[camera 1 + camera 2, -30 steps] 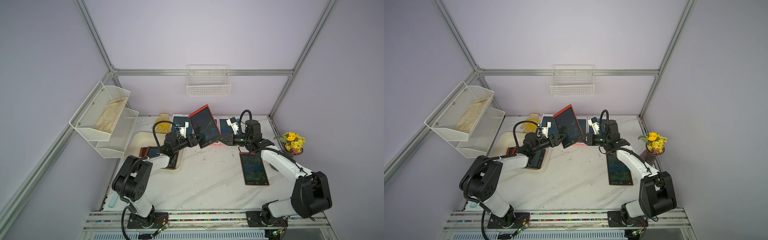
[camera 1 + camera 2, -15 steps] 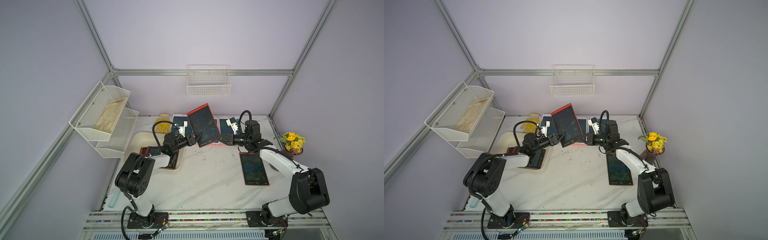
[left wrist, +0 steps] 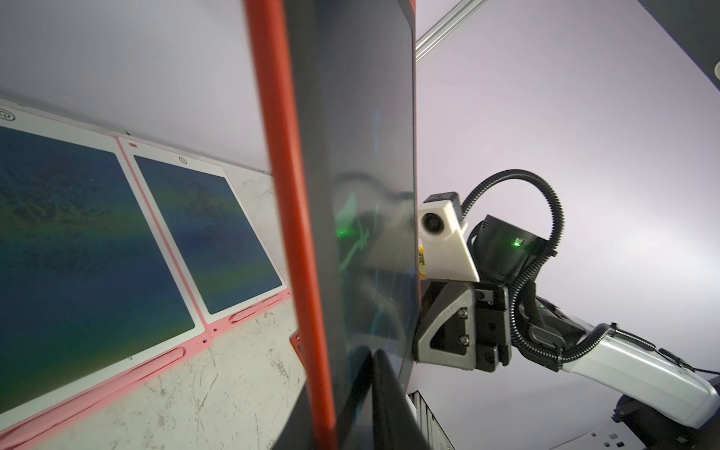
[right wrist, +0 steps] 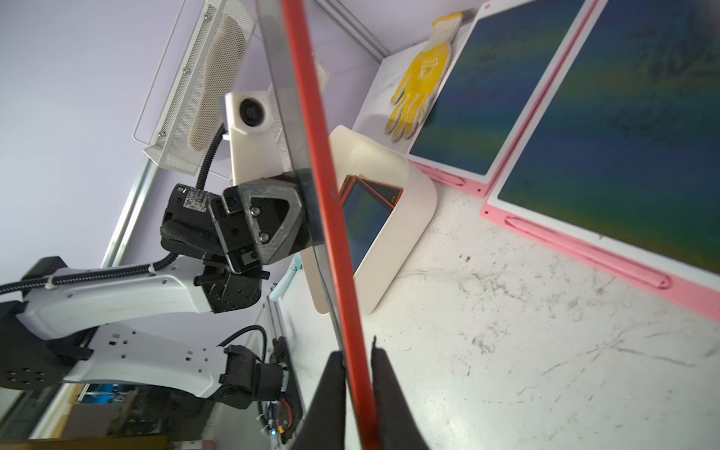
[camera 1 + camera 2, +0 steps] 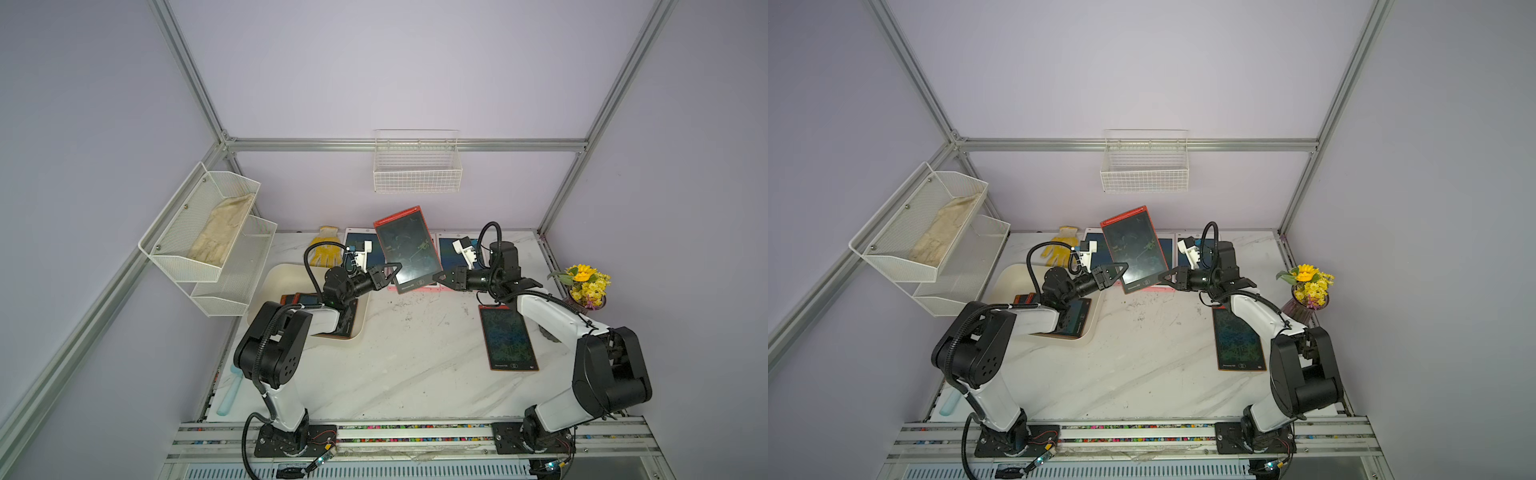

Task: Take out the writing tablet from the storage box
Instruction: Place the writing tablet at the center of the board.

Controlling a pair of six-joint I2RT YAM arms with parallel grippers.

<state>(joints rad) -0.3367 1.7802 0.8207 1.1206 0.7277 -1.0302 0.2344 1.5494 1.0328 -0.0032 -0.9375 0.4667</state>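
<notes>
Red-framed tablet [image 5: 409, 249] hangs tilted in mid-air at the centre of both top views, clear of the box [image 5: 286, 278] to its lower left. The right gripper [image 5: 436, 277] pinches its lower corner. The left gripper [image 5: 395, 272] seems clamped on the opposite edge, though one finger is hidden.

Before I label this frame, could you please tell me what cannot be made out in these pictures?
Storage box contents: in both top views the left arm covers them; tablet count unclear.
Right pincer on the raised tablet: right wrist view, it straddles the red edge, clamping uncertain.
Upper shelf tier: top views, mesh veils a pale fabric item.
Pale blue object near the left arm's base: too small.
</notes>
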